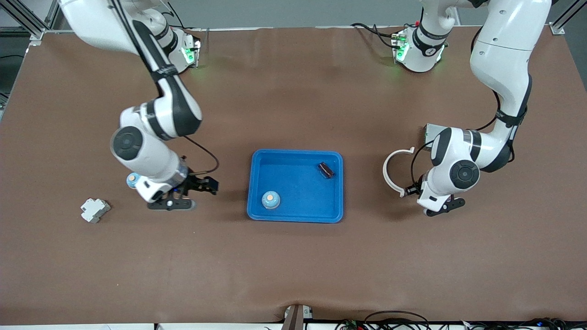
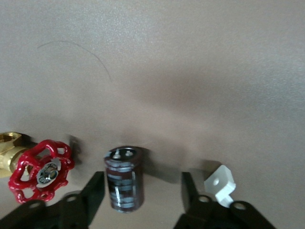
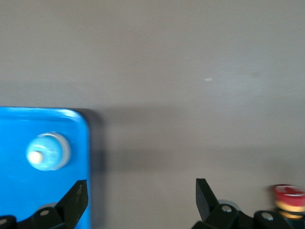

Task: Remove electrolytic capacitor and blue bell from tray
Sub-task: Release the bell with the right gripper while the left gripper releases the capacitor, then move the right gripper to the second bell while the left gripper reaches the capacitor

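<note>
**Front view.** The shallow bright blue plastic tray (image 1: pixel 297 219) sits in the middle of the brown table (image 1: pixel 293 266). In it are a small round blue bell with a pale button (image 1: pixel 270 200) and a short dark can-shaped capacitor (image 1: pixel 326 170). The right gripper (image 1: pixel 183 197) is high over the table beside the tray, toward the right arm's end. The left gripper (image 1: pixel 442 207) is low over the table toward the left arm's end, well apart from the tray.

**Left wrist view.** The left gripper (image 2: pixel 142 177) has its fingers (image 2: pixel 93 191) spread. A second dark striped can-shaped capacitor (image 2: pixel 124 179) lies on its side on the table between them and is not squeezed. This looks like a put-down. To do it well, the claw should rise straight up so that no finger knocks the can.

**Right wrist view.** The right gripper (image 3: pixel 140 186) is spread wide and holds nothing. It hangs over bare table just beside the tray's rim (image 3: pixel 86 143). The bell (image 3: pixel 47 151) lies inside that corner. The claw would need to come over the bell and drop down evenly around it.

**Count.**
- One tray.
- Two capacitors: one in the tray, one out.
- Two blue bells: one in the tray, and another blue bell (image 1: pixel 132 179) on the table, half hidden by the right arm.
- One white open ring (image 1: pixel 390 172).
- One small grey metal box (image 1: pixel 430 133).
- One pale grey block (image 1: pixel 95 210).
- One red valve wheel on brass (image 2: pixel 42 170).
- One red-topped knob (image 3: pixel 288 195).
</note>
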{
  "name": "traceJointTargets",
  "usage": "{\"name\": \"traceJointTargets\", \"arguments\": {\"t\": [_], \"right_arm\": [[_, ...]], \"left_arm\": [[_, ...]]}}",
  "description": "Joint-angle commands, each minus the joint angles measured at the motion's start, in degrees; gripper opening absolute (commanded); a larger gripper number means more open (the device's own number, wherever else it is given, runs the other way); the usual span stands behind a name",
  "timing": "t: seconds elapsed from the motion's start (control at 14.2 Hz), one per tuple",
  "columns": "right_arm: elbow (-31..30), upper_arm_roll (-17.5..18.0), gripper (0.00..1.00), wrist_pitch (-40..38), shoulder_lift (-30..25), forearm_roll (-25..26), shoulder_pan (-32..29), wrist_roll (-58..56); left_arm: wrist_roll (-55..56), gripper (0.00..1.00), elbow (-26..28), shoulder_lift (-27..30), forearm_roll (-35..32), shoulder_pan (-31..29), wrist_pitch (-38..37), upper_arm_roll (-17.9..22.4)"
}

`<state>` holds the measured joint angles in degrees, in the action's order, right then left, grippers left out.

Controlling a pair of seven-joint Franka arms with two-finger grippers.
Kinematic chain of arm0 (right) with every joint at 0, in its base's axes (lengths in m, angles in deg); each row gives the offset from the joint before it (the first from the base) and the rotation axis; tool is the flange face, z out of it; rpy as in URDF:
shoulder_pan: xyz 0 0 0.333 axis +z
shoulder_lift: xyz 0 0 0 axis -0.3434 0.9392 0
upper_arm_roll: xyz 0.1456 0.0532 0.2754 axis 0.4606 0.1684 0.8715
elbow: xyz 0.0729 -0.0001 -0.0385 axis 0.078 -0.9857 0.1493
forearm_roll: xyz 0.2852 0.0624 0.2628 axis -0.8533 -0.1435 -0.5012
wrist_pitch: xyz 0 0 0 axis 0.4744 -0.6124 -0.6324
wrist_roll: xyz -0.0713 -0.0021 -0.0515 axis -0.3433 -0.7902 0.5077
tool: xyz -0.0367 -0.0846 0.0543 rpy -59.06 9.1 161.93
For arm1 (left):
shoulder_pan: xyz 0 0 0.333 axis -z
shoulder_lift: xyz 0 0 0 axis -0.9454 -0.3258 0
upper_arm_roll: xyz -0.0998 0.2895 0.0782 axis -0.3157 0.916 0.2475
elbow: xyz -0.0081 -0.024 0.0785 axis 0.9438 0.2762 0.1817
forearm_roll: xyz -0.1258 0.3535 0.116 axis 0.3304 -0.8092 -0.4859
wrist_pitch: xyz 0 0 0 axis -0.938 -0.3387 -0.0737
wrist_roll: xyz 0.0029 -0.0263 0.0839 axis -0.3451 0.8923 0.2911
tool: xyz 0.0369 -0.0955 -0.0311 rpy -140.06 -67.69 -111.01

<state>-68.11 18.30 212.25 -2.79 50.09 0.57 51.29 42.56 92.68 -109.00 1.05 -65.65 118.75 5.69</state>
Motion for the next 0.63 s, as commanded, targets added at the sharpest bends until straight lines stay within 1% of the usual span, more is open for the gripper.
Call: {"name": "traceJointTargets", "arguments": {"t": [0.0,0.14,0.28,0.42,0.56], "right_arm": [[8.29,-0.66,1.00,-0.64,7.05,1.70,4.56,8.91],[13.47,-0.75,1.00,-0.64,11.45,3.80,7.63,16.55],[18.39,-0.75,1.00,-1.43,15.32,7.58,9.93,23.76],[23.75,-0.84,1.00,-4.06,19.01,8.30,11.42,27.65],[28.15,-0.84,1.00,-5.56,22.09,8.30,12.57,30.03]], "left_arm": [[2.06,1.00,-1.36,1.07,-1.44,0.11,-0.93,-0.59],[3.46,1.00,-3.98,1.87,-0.75,0.55,-4.61,-0.67],[9.06,1.00,-8.81,1.78,-0.39,3.35,-10.40,-0.68],[17.05,1.00,-13.39,-0.23,-0.48,6.95,-14.20,-0.59],[22.42,1.00,-14.37,-0.51,-0.39,9.68,-15.26,-0.59]]}}
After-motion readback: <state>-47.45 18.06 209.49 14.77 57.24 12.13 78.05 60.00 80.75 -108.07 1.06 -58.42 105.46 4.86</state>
